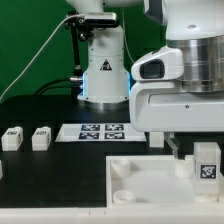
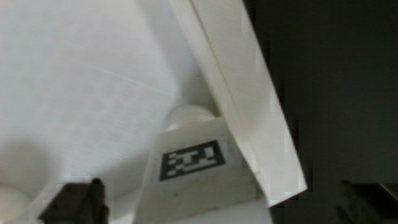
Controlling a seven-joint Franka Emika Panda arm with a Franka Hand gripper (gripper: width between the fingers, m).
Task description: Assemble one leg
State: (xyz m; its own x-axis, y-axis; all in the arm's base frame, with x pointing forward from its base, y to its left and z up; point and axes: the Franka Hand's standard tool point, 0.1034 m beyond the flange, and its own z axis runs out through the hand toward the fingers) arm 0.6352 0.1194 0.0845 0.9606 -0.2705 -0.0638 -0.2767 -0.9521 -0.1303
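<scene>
The leg (image 1: 207, 165), a small white post with a square tag, stands upright on the near right corner of the big white panel (image 1: 140, 175). In the wrist view the leg (image 2: 192, 160) sits by a round corner socket of the panel (image 2: 89, 80), beside the panel's raised edge. My gripper (image 1: 200, 148) is right above it. Its dark fingers (image 2: 75, 200) stand either side of the leg with a small gap on each side, so the gripper (image 2: 217, 205) looks open around the leg. The far finger is hard to tell apart from the dark table.
Two more small white legs (image 1: 12, 138) (image 1: 41, 137) lie on the black table at the exterior view's left. The marker board (image 1: 100, 131) lies flat behind the panel. The robot's base (image 1: 103, 70) stands at the back.
</scene>
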